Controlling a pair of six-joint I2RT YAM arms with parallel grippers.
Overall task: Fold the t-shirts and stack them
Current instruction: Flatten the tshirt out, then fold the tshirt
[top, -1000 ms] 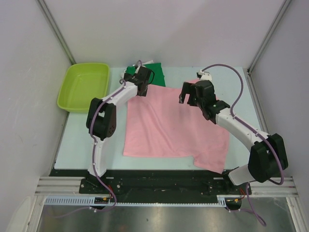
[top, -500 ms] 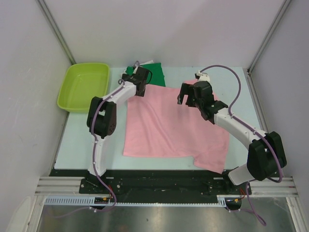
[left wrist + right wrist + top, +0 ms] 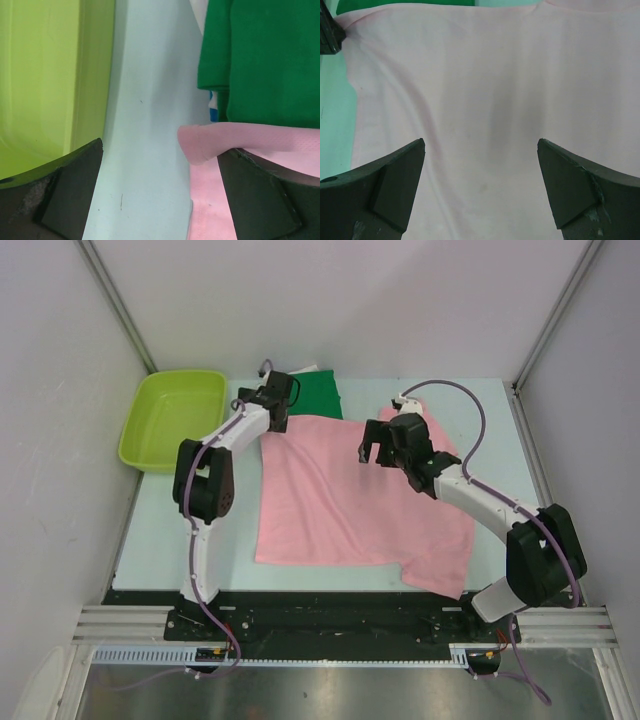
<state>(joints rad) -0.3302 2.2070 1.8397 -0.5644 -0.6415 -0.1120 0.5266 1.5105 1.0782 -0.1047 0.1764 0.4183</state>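
I have the pink t-shirt [image 3: 350,490] spread flat on the surface [image 3: 160,530]. It fills the middle of the top view, with its lower right part reaching toward the bottom edge. The green t-shirt [image 3: 320,392] sits folded at the upper centre, and the pink shirt's upper left corner lies over its lower edge. In the left wrist view a sliver of blue and white cloth [image 3: 213,111] peeks out beside the green fold.

My left hand [image 3: 270,405] is released, its fingers [image 3: 65,190] spread wide. It is poised at that upper left corner with the rolled pink edge showing between them, gripping nothing. My right hand [image 3: 374,448] is released too, hovering over the upper middle of the pink shirt with only flat pink cloth in its gap. The lime tub [image 3: 172,418] sits at the upper left, apart from the shirts.
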